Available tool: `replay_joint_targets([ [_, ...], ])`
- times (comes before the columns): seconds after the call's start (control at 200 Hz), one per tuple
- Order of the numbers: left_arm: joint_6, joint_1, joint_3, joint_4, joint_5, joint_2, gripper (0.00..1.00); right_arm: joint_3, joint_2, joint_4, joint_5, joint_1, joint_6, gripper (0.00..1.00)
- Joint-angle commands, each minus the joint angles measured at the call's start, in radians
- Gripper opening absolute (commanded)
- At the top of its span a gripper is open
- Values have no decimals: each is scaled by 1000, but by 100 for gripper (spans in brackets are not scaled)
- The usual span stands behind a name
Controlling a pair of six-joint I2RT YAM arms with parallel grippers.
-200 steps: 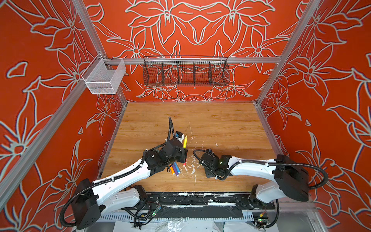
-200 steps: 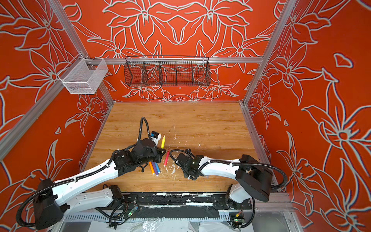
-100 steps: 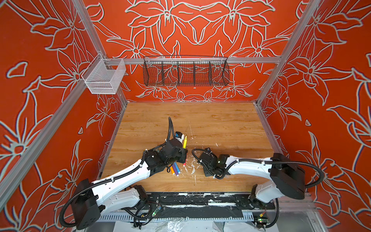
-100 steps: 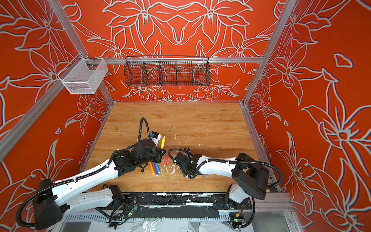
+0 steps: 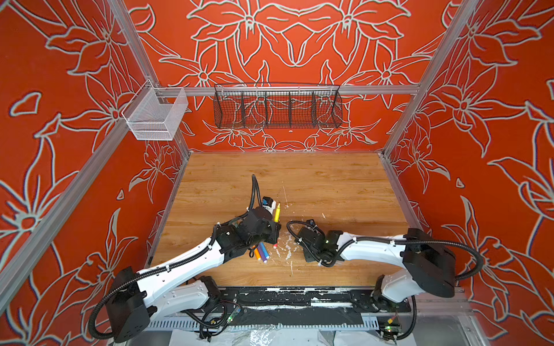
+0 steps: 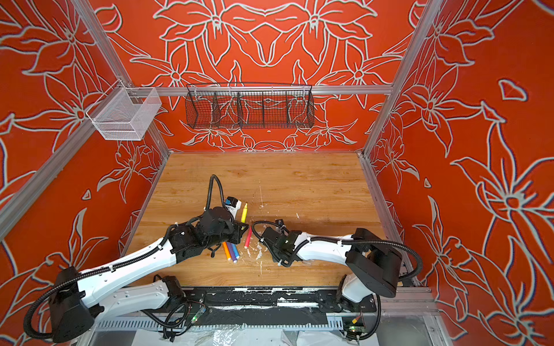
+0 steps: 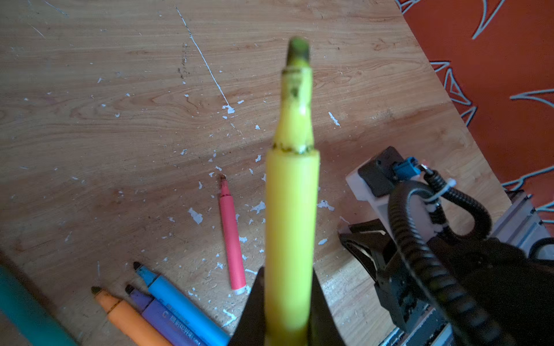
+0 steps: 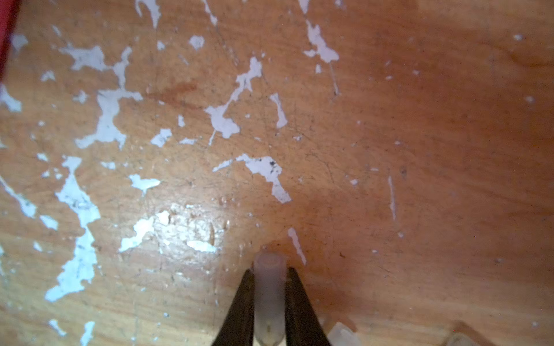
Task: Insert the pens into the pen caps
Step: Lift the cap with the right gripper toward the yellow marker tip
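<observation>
My left gripper [image 7: 289,275] is shut on the yellow pen [image 7: 292,209], whose stained tip points away from the wrist; in both top views this pen [image 5: 277,211] [image 6: 244,212] sticks out past the gripper toward the back wall. The pink-red pen [image 7: 231,236], blue pen [image 7: 180,305], purple pen [image 7: 162,317], orange pen [image 7: 126,314] and a green pen [image 7: 27,314] lie on the table. My right gripper [image 8: 269,274] is shut on a clear pen cap [image 8: 269,287], held low over the wood. Another pen cap [image 8: 341,334] lies beside it.
White flecks [image 5: 284,248] cover the wooden table [image 5: 329,185] between the arms. A black wire basket [image 5: 277,106] hangs on the back wall and a white mesh basket [image 5: 156,115] at the left. The right arm's wrist [image 7: 419,239] is close beside the yellow pen.
The right gripper has closed on the pen cap and the right arm has shifted slightly left. The left gripper and the yellow pen have moved very slightly right.
</observation>
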Motion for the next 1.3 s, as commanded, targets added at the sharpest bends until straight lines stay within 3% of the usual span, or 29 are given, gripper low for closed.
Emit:
replay_joint_targets([
  [0.0,-7,2,-4,1,29,-26,0,-49,11,-16,-3,-6,27,13],
  [0.245,-4,0,-21,54,109,-46,0,-53,-115,25,-11,-50,43,7],
  [0.565,-37,-38,-65,209,175,-64,0,-8,-534,151,89,-109,73,2],
  [0.726,-58,-101,-89,273,155,-126,0,13,-641,268,91,-110,59,1],
  [0.966,-84,-145,-116,323,169,-176,0,-51,-652,590,-26,-109,83,0],
  [1.296,-86,-156,-88,321,173,-136,0,36,-527,667,-72,-53,62,0],
])
